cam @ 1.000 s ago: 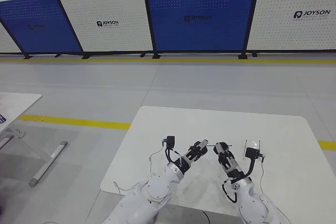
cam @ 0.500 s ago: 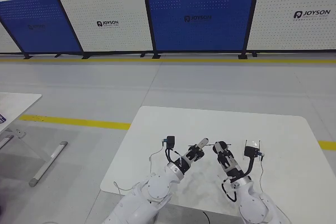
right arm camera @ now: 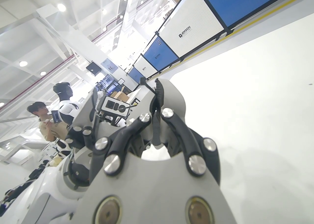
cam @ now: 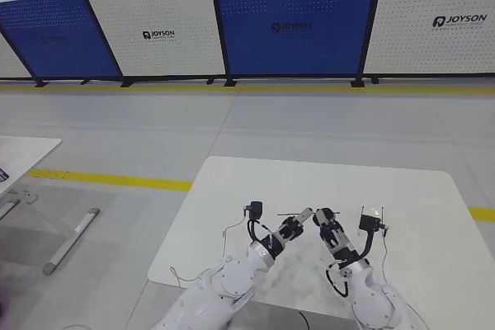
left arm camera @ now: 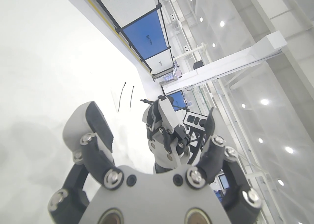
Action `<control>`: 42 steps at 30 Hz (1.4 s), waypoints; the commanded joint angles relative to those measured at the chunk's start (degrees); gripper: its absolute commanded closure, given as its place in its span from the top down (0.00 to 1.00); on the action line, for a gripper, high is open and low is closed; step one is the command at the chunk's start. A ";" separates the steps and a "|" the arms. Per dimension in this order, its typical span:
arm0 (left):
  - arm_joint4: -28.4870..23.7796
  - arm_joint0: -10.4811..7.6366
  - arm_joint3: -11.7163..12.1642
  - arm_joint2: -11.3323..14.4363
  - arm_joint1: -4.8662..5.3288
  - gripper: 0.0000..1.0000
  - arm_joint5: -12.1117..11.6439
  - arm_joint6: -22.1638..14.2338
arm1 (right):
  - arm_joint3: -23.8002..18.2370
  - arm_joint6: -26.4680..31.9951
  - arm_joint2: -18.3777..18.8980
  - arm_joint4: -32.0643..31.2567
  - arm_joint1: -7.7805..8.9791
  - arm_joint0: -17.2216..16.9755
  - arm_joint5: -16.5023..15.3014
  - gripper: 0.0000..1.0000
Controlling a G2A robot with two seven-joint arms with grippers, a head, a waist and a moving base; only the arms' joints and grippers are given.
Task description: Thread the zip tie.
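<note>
Two grippers over the near part of the white worktop (cam: 256,181), tips turned toward each other and close. Right gripper (right arm camera: 158,88): fingers pressed together on a black zip tie (right arm camera: 148,85), strap pinched flat between them, short end poking out past the tips. Left gripper (cam: 298,222): fingers (left arm camera: 95,122) spread wide. Seen from left wrist view: right gripper just beyond the spread fingers, tie end sticking out sideways from it, apart from both left fingers. Cannot tell from top view whether that end touches the left gripper. Two spare ties flat on the worktop to the right of the right gripper, one (left arm camera: 122,96) just beside the other (left arm camera: 131,97), roughly parallel, not touching, both black. Beyond the worktop: grey floor with a yellow line (cam: 107,178), then a row of blue and white panels (cam: 297,37).
</note>
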 commanded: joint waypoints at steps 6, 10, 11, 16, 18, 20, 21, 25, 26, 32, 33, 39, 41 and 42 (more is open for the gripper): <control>-1.19 -0.78 0.94 -0.02 -0.40 0.22 -0.05 0.86 | 0.05 0.04 0.09 0.01 -0.11 -0.09 -0.20 0.00; -1.26 -0.95 1.32 -0.08 -0.51 0.14 0.09 0.73 | 0.07 -0.02 0.13 -0.02 -0.18 -0.13 -0.22 0.00; -1.29 -0.98 1.39 -0.10 -0.54 0.15 0.13 0.68 | 0.07 -0.05 0.15 -0.04 -0.21 -0.14 -0.23 0.00; -1.29 -1.04 1.62 -0.25 -0.63 0.11 0.47 0.43 | 0.06 -0.12 0.23 -0.09 -0.29 -0.18 -0.12 0.00; -1.29 -1.03 1.66 -0.35 -0.66 0.03 0.52 0.37 | 0.05 -0.07 0.27 -0.10 -0.33 -0.18 -0.07 0.00; -1.30 -1.00 1.66 -0.48 -0.67 0.00 0.55 0.33 | 0.04 -0.07 0.30 -0.09 -0.36 -0.19 -0.04 0.00; -1.32 -0.96 1.64 -0.56 -0.68 0.00 0.58 0.29 | 0.04 -0.08 0.31 -0.08 -0.38 -0.20 -0.03 0.00; -1.30 -0.83 1.55 -0.81 -0.70 0.00 0.67 0.12 | 0.03 -0.04 0.36 -0.09 -0.44 -0.25 0.02 0.00; -1.28 -0.80 1.52 -0.85 -0.71 0.00 0.68 0.08 | 0.03 -0.05 0.37 -0.08 -0.46 -0.26 0.00 0.00; -1.02 -0.70 1.48 -0.95 -0.77 0.00 0.67 -0.35 | 0.04 -0.03 0.48 -0.25 -0.53 -0.34 -0.12 0.00; -0.88 -0.71 1.47 -0.91 -0.78 0.00 0.70 -0.41 | 0.04 -0.01 0.49 -0.34 -0.54 -0.36 -0.13 0.00; -0.22 -0.86 1.50 -0.57 -0.93 0.00 1.01 -0.59 | -0.12 1.07 0.28 -1.24 -0.57 -0.28 -0.18 0.00; -0.12 -0.88 1.54 -0.56 -0.98 0.00 1.04 -0.59 | -0.13 1.38 0.22 -1.38 -0.59 -0.17 -0.09 0.00; -0.10 -0.88 1.55 -0.57 -0.99 0.00 1.06 -0.58 | -0.13 1.44 0.22 -1.38 -0.60 -0.15 -0.09 0.00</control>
